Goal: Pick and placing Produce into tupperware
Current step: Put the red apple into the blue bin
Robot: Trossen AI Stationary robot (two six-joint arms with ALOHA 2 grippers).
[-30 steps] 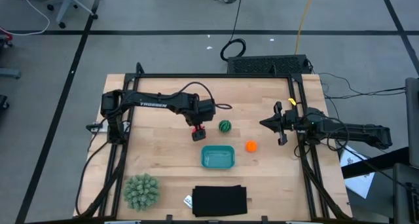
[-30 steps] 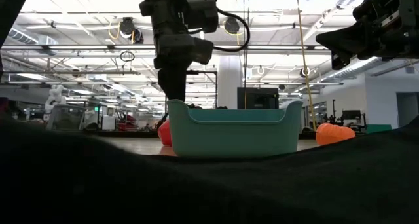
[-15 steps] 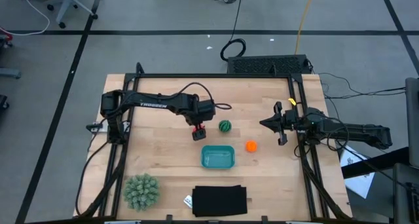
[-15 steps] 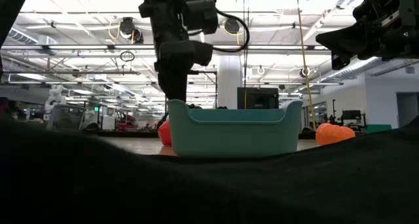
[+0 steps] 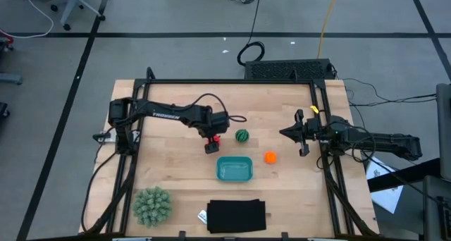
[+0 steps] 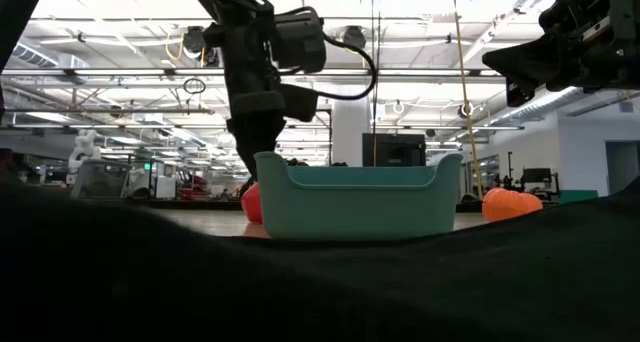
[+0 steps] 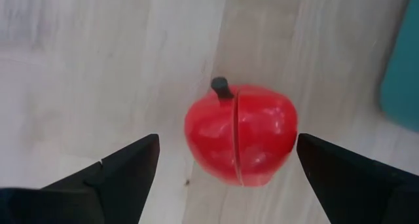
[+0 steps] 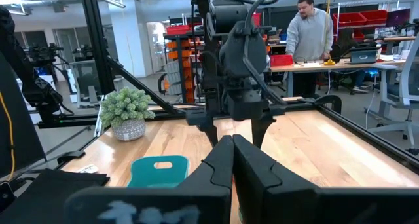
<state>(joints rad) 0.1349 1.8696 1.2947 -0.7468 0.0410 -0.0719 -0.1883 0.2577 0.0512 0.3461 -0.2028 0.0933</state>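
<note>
The red piece (image 7: pixel 239 142), apple-shaped with a dark stem, sits on the wood. My left gripper (image 7: pixel 226 165) hangs over it, open, one finger on each side with a gap to both; in the high view the left gripper (image 5: pixel 211 144) covers most of the red piece (image 5: pixel 217 137). The green striped piece (image 5: pixel 242 136) and the orange piece (image 5: pixel 270 157) lie on the table beyond and to the right of the teal tub (image 5: pixel 234 169). My right gripper (image 5: pixel 299 133) waits, shut, near the table's right edge.
A pale-green plant in a grey pot sits at the near left corner, and a flat black rectangle (image 5: pixel 237 215) lies at the near edge in front of the tub. A person (image 8: pixel 314 27) stands at a bench beyond the table.
My left gripper has come down a little over the red piece. The right arm has kept still.
</note>
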